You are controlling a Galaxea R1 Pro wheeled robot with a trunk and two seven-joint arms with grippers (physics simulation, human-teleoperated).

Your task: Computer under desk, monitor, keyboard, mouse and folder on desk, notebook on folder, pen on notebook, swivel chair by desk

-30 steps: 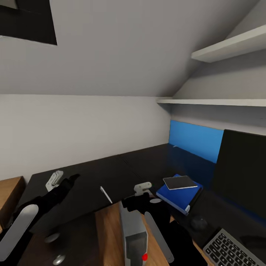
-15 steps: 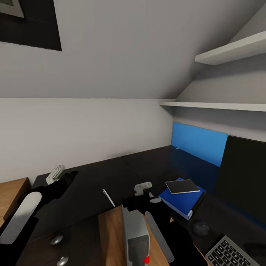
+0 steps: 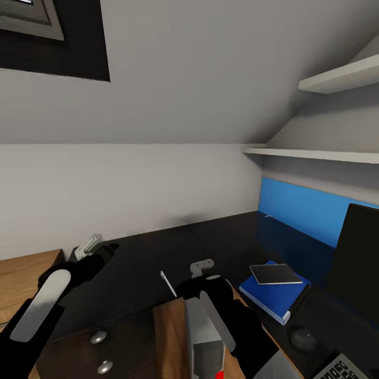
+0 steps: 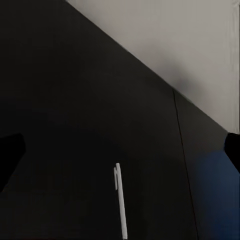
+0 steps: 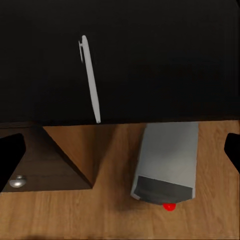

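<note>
On the desk (image 3: 142, 263) the notebook (image 3: 275, 273) already lies on the folder (image 3: 273, 292) at right, near the mouse (image 3: 301, 337), but the pen (image 3: 168, 283) waits alone at the near edge, both grippers empty, the right gripper (image 5: 120, 145) spread, the left gripper (image 4: 120, 150) likewise.

The monitor (image 3: 362, 258) is cut by the head view's right edge, only its dark left part showing, and just a corner of the keyboard (image 3: 345, 368) shows at the bottom edge. The right arm covers much of the computer (image 3: 202, 342) below the desk (image 3: 137, 263), whose right end runs out of frame. In both wrist views each hand's fingertips are dark slivers at the frame edges, and the pen (image 4: 120, 200) is clipped by the left wrist view's lower edge.
</note>
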